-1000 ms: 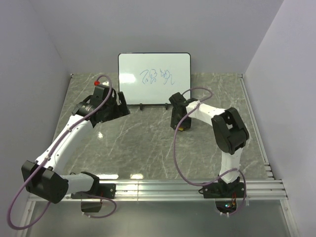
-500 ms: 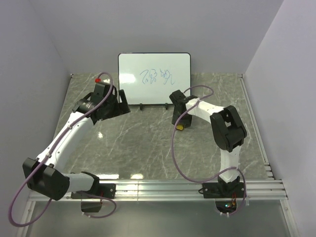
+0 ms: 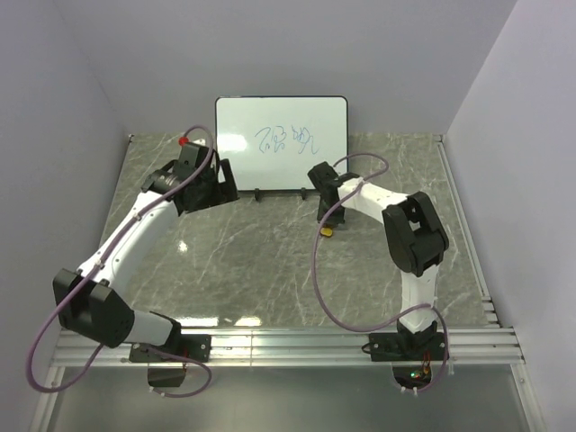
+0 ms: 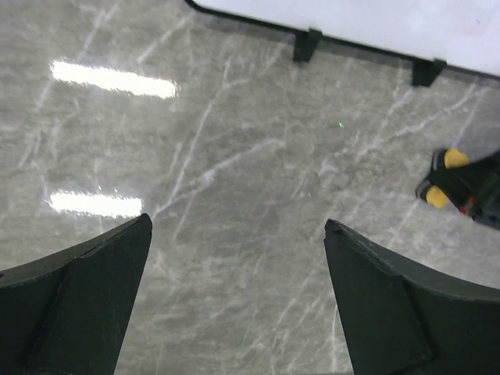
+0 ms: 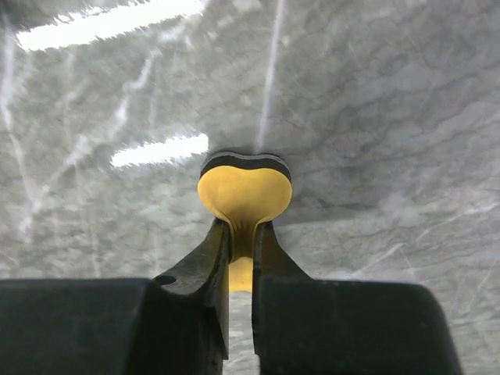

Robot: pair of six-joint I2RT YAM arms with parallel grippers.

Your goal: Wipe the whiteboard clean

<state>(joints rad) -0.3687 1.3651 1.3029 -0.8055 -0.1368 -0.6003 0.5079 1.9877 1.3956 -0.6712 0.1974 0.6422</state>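
Nearest: right end effector [image 5: 241,230] pinched shut on the yellow eraser [image 5: 244,187], down at the surface [image 3: 252,252], probably to carry it up for wiping. Further back: left end effector [image 4: 236,224] spread wide, empty, near the whiteboard [image 3: 281,117], propped upright at the far edge, blue scribbles [image 3: 288,139] unerased

We see a whiteboard [image 3: 281,115] with a white face, a thin black frame and small black feet [image 4: 307,45], marked with blue scribbles [image 3: 286,139]. The table [image 3: 252,261] is grey-green marble with white veins. The eraser [image 5: 244,189] is yellow with a black layer along one edge. The arms [image 3: 135,236] are white with black joints. The left gripper [image 4: 237,223] and right gripper [image 5: 242,228] are black. The cables [image 3: 319,279] are mauve, and the walls [image 3: 270,45] pale lavender.
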